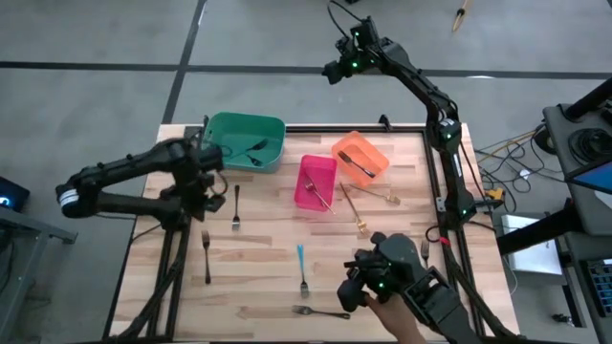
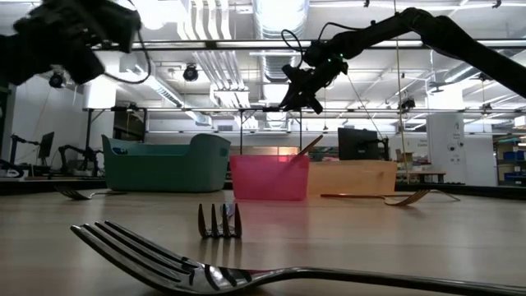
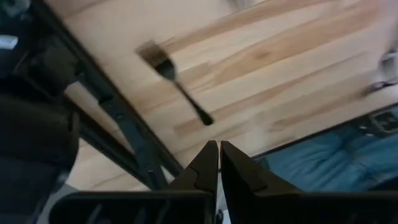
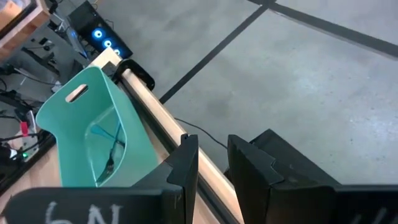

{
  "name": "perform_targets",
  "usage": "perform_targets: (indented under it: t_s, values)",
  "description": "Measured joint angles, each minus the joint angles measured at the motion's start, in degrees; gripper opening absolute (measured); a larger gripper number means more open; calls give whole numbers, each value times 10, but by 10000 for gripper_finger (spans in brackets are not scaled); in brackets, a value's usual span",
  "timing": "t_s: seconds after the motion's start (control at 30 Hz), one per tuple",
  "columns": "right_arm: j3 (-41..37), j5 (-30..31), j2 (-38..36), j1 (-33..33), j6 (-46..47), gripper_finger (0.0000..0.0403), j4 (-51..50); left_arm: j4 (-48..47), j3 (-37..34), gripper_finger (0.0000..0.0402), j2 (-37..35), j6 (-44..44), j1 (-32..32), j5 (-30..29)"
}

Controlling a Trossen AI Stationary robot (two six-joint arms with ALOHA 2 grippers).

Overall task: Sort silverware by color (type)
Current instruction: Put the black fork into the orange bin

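Several forks lie flat on the wooden table (image 1: 268, 287): silver ones (image 1: 236, 206) (image 1: 206, 254) (image 1: 320, 311), a light-blue-handled one (image 1: 302, 268) and gold ones (image 1: 356, 212) (image 1: 392, 196). My left gripper (image 1: 212, 186) hangs shut and empty above the table's left part. A fork (image 3: 177, 81) lies beyond its fingertips (image 3: 219, 155). My right gripper (image 1: 331, 72) is raised beyond the table's far edge. It is nearly shut with nothing seen between its fingers.
A teal bin (image 1: 244, 141) with dark forks stands at the far left. A pink bin (image 1: 317, 182) and an orange bin (image 1: 360, 158), each with a fork, stand at the far middle. A dark device (image 1: 382, 275) and a hand (image 1: 394, 313) sit at the near edge.
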Motion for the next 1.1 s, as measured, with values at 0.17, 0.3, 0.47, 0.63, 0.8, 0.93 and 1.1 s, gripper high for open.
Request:
perform_targets:
  t_s: [0.17,0.3,0.47,0.63,0.8,0.93,1.1]
  values:
    - [0,0,1,0,-13,77,5,2,-69,0,-73,-8,-7,-13]
    - [0,0,2,0,4,77,10,3,-74,0,-133,-24,-17,-59]
    - [0,1,2,2,21,77,11,0,-75,0,-221,-136,-24,-112]
    - [0,-1,2,4,1,77,15,44,-75,0,-277,-267,-24,-89]
    - [0,-1,2,4,-47,77,15,161,-75,0,-289,-342,-24,-80]
    - [0,-1,2,4,-52,77,15,223,-75,0,-268,-364,-25,-80]
    - [0,-1,-4,4,-36,77,14,276,-75,0,-215,-328,-27,-85]
